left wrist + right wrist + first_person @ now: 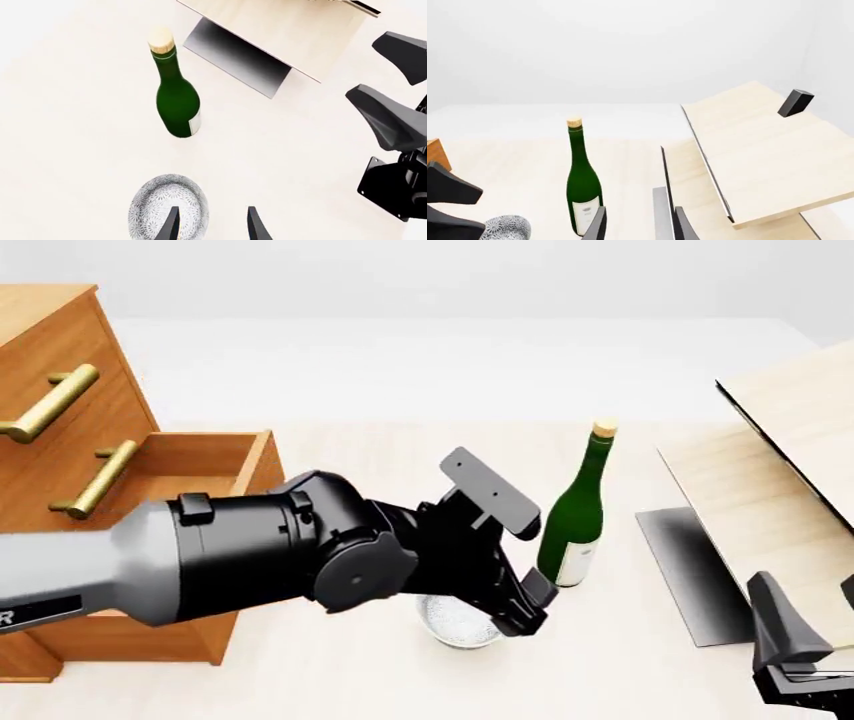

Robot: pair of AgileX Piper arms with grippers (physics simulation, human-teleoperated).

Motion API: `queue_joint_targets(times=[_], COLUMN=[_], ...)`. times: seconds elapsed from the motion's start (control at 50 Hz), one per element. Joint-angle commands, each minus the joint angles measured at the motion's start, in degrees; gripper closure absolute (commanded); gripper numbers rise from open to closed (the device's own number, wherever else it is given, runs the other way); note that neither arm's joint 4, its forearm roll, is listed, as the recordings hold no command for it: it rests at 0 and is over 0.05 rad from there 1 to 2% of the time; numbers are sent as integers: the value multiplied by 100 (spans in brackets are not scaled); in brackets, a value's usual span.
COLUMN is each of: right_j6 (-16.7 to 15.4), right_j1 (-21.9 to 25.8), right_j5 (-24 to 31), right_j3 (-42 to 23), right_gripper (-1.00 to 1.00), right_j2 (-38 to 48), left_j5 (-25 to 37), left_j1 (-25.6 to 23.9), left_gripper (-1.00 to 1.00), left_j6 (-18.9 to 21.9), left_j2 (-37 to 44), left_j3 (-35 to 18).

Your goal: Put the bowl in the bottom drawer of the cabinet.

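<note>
Left pincer (209, 226) sits low over the bowl (168, 205), fingers parted; in the left wrist view one fingertip lies over the bowl's inside and the other over bare worktop (80, 125) outside the rim, so the jaws seem to straddle the wall, nothing gripped yet. Front view: the bowl (462, 625) rests on the worktop at about 6 o'clock of centre, mostly hidden under the left arm's wrist, with the green bottle (579, 517) upright just beside it toward 2 o'clock. The cabinet (60, 440) stands at 9 o'clock, its bottom drawer (214, 475) pulled out and open on top. Right pincer (637, 222) hangs near the pale slanted board (760, 150) at 4 o'clock, fingers apart by a narrow gap, empty. Judgement: the bowl looks small, rigid, light, likely glazed and slick; a pinch across the rim wall is the sensible hold, squeezed squarely so it does not pivot or slip out. Chipping is possible if dropped; the bottle nearby could be knocked on lift.
</note>
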Motion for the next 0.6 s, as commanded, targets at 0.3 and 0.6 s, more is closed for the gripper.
queue_joint_targets(times=[0.3,0.6], right_j6=[1,-1], right_j1=[-1,-2], right_j5=[1,-1], right_j3=[0,0], right_gripper=[-100,-100], right_j2=[-1,2], left_j5=[16,-79], left_j1=[211,306], left_gripper=[-100,-100], left_j6=[92,30], left_j2=[707,986], left_j3=[-196,-255])
